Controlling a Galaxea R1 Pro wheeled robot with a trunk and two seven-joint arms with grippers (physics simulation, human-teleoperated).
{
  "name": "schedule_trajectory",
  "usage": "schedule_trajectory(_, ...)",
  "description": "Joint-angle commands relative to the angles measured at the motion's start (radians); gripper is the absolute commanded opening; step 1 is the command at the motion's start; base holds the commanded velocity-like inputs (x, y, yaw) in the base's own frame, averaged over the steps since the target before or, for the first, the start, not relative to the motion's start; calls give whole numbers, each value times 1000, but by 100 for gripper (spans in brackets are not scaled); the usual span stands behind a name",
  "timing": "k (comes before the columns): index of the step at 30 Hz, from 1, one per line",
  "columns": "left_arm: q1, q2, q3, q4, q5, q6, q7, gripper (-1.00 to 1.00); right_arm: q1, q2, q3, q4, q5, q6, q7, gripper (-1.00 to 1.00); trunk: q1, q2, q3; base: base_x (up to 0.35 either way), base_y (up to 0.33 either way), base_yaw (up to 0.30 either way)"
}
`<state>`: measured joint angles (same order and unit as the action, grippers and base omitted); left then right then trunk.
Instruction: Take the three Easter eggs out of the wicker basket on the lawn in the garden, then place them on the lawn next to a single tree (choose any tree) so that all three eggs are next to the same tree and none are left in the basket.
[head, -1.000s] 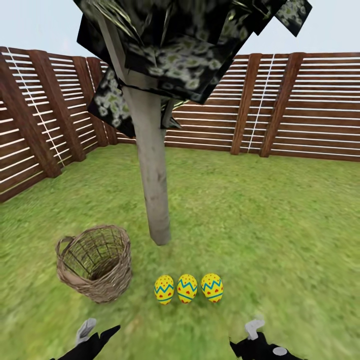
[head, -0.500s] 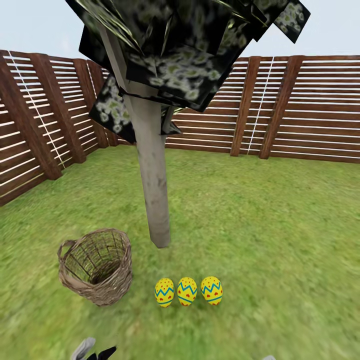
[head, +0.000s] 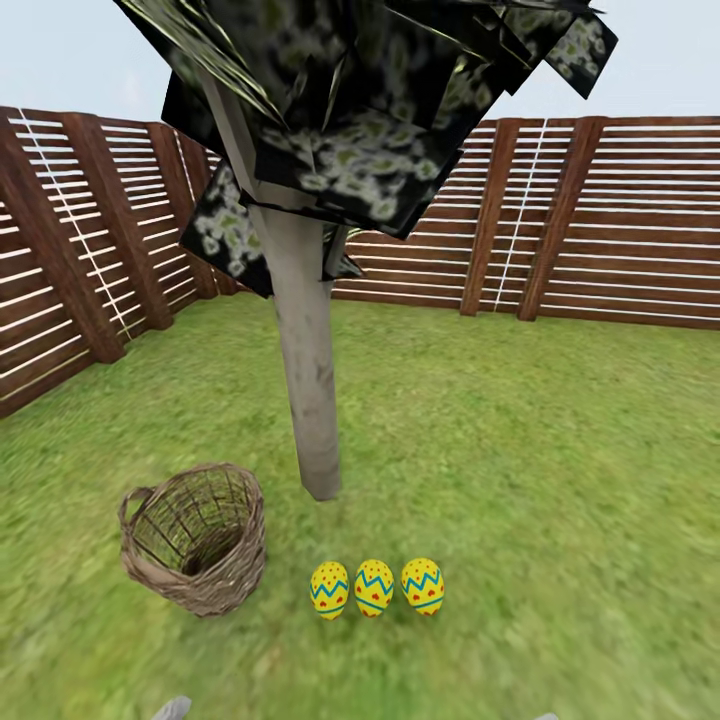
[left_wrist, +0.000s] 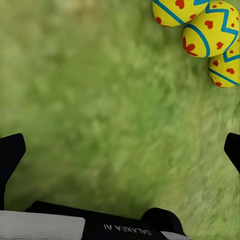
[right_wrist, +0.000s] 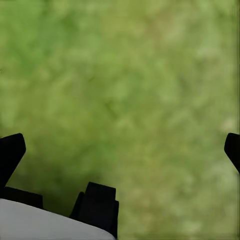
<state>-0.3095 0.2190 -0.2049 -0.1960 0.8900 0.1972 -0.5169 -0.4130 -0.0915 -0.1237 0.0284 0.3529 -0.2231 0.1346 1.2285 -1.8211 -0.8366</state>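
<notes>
Reading "GALAXEA AI" on the left pincer (left_wrist: 120, 150), spread wide, empty, over grass near three Easter eggs (left_wrist: 212, 30), right pincer (right_wrist: 120, 150) also wide and empty, over bare grass.

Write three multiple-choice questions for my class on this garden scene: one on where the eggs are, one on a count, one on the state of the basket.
1. Where do the eggs lie?
A. in the basket
B. on the grass in front of the tree trunk
C. against the fence

2. How many eggs are on the grass?
A. one
B. two
C. three

3. What state is the basket in?
A. upright and empty
B. tipped over
C. holding an egg

Answers:
1 B: the eggs sit in a row on the grass, near the tree trunk.
2 C: three painted eggs can be counted side by side.
3 A: the basket stands upright to the left of the eggs, with nothing visible inside.
</notes>
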Motion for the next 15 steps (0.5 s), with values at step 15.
schedule_trajectory(15,0,-15,-5,0,10,7,179,100,0,-3,-9,6,6,-1,-60,100,-58,105,46,0,0,0)
